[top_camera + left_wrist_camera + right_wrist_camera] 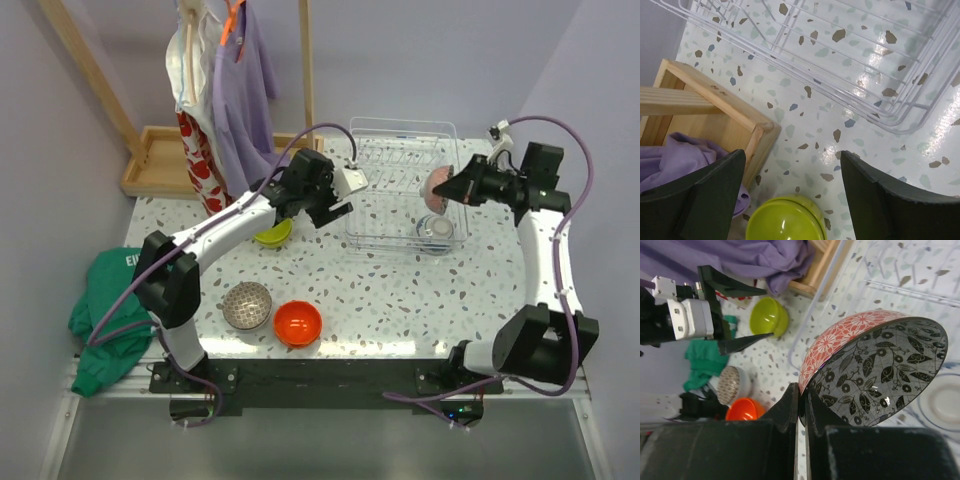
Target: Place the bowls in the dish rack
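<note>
The clear wire dish rack (382, 165) stands at the back centre of the table. My right gripper (458, 188) is shut on the rim of the patterned bowl (875, 370), pinkish-red outside and leaf-patterned inside, and holds it tilted on edge above the rack's right side. My left gripper (305, 212) is open and hovers over the lime green bowl (785, 220), which sits on the table just left of the rack (840, 60). The grey speckled bowl (246, 305) and the orange-red bowl (297, 322) sit near the front left.
A round white dish (435, 230) lies in the rack's near right corner. A wooden tray base (160, 160) with posts and hanging purple clothes (240, 90) stands at the back left, its corner (735, 120) close to my left gripper. A green cloth (105, 310) lies at the left edge.
</note>
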You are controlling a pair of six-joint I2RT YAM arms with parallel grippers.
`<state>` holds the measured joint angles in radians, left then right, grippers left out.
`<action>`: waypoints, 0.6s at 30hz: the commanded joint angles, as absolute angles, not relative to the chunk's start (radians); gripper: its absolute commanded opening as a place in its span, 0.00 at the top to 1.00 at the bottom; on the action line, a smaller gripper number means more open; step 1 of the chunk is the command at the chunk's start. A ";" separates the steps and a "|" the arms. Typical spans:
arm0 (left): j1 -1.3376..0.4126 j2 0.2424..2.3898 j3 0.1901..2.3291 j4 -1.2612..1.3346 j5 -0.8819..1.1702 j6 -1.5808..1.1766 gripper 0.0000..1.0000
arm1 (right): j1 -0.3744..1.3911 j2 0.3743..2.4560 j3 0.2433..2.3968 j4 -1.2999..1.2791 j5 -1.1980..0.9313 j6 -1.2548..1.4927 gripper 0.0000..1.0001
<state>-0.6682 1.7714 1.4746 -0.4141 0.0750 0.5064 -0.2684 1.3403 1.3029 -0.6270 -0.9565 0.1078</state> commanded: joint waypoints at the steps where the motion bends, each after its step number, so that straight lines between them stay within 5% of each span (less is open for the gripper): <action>1: -0.669 1.813 1.584 -0.405 0.080 0.448 0.19 | -0.224 1.383 1.209 -0.149 -1.083 0.475 1.00; 18: -0.704 1.950 1.778 -0.408 0.038 0.448 0.19 | -0.173 1.707 1.229 -0.076 -1.190 0.508 1.00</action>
<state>-0.6983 1.9179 1.6951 -0.4271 0.0628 0.4622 -0.1909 1.6741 1.1778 -0.0929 -1.1183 0.5247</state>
